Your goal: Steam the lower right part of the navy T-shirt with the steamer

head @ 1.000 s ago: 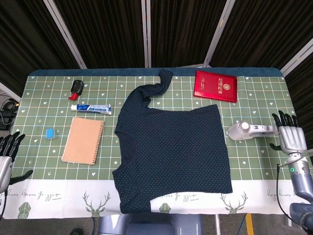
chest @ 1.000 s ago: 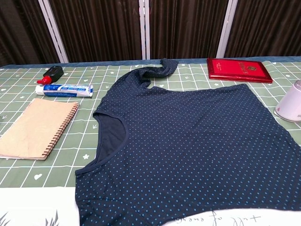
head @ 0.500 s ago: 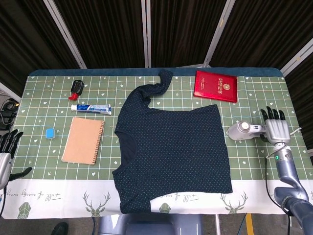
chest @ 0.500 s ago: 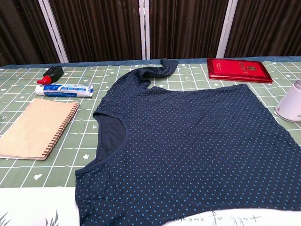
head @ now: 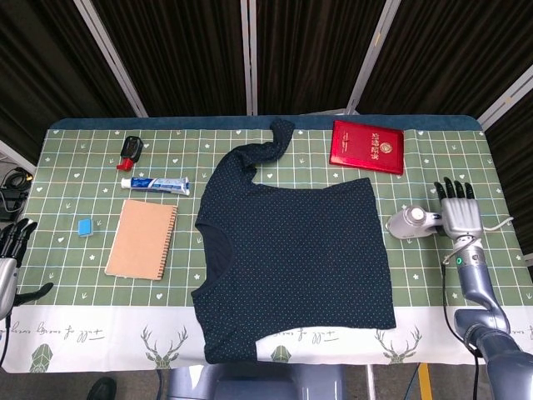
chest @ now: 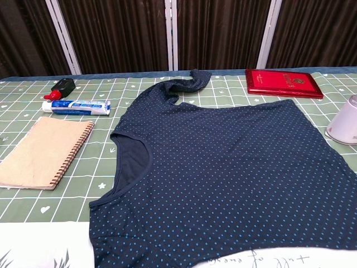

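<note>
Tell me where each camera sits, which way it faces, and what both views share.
Head view: high above the near table edge, looking steeply down on the whole table; shows the left hand at the left edge and the right hand over the steamer handle.
Chest view: low at the near edge, looking forward across the table toward the dark curtains; shows none of the robot's body.
Shared: navy T-shirt, steamer, red booklet, notebook, toothpaste.
</note>
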Motion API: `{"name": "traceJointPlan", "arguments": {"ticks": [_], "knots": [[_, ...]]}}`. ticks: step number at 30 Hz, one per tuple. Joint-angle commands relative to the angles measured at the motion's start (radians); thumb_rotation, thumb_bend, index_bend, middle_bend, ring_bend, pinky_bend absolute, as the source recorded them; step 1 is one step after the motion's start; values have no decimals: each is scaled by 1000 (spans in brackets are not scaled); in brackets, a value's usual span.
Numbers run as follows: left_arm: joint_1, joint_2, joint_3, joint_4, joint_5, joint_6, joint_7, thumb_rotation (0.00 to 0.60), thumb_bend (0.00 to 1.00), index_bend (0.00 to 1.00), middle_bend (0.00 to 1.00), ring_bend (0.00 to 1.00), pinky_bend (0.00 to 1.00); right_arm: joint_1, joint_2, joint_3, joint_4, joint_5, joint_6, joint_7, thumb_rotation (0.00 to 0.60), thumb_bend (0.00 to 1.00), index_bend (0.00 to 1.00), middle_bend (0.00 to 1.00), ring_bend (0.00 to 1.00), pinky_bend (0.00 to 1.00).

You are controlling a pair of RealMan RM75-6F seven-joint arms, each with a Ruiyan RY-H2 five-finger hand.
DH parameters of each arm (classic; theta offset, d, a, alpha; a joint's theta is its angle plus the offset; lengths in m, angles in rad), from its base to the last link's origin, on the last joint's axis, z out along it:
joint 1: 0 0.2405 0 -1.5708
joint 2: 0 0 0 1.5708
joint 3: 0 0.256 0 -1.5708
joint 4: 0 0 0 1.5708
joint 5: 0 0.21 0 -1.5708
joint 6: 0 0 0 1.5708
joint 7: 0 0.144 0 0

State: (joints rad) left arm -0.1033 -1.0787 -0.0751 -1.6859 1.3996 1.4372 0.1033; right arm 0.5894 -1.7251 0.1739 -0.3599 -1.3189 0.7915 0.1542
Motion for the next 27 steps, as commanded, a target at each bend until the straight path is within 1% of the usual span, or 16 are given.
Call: {"name": "traceJointPlan", "arguments": {"ticks": [1,6,8,10,15,17,19,20,23,24,26,27], "knots": [[-1,0,-1,1,-3,-1,0,600,0,0,0,0,0,11,-20,5,29,5,-12,-8,600,498,106,103,0,12],[-2,-2,-5,5,-15,-2,2,600,0,0,0,0,0,33,-50,19,87,19,-59,12,600,498,114,111,1,18],[-3,-4,-7,8,-21,-5,5,600,0,0,0,0,0,39,-54,19,103,19,-79,25,600,503,116,126,18,34],[-5,-5,-8,9,-25,-8,7,600,0,0,0,0,0,43,-56,17,113,15,-88,38,600,521,123,169,70,82],[-9,-10,-9,12,-34,-15,15,600,0,0,0,0,0,50,-65,11,137,6,-101,52,600,542,149,274,181,168],[-10,-11,-10,13,-37,-17,18,600,0,0,0,0,0,52,-68,9,146,3,-103,52,600,551,159,328,237,231],[-11,-14,-10,14,-40,-19,21,600,0,0,0,0,0,55,-73,10,154,3,-106,54,600,587,182,397,306,325],[-12,-15,-10,15,-42,-21,23,600,0,0,0,0,0,57,-76,10,156,2,-112,57,600,606,197,420,329,354],[-14,-17,-11,15,-47,-23,26,600,0,0,0,0,0,62,-80,8,158,-2,-117,69,600,693,302,541,443,492],[-14,-17,-11,15,-48,-24,26,600,0,0,0,0,0,62,-80,7,158,-4,-118,72,600,724,349,582,483,555],[-14,-17,-11,16,-49,-25,27,600,0,0,0,0,0,63,-79,3,158,-8,-122,76,600,759,424,613,516,643],[-14,-17,-11,16,-49,-25,27,600,0,0,0,0,0,63,-79,2,158,-9,-123,77,600,769,483,618,528,693]]}}
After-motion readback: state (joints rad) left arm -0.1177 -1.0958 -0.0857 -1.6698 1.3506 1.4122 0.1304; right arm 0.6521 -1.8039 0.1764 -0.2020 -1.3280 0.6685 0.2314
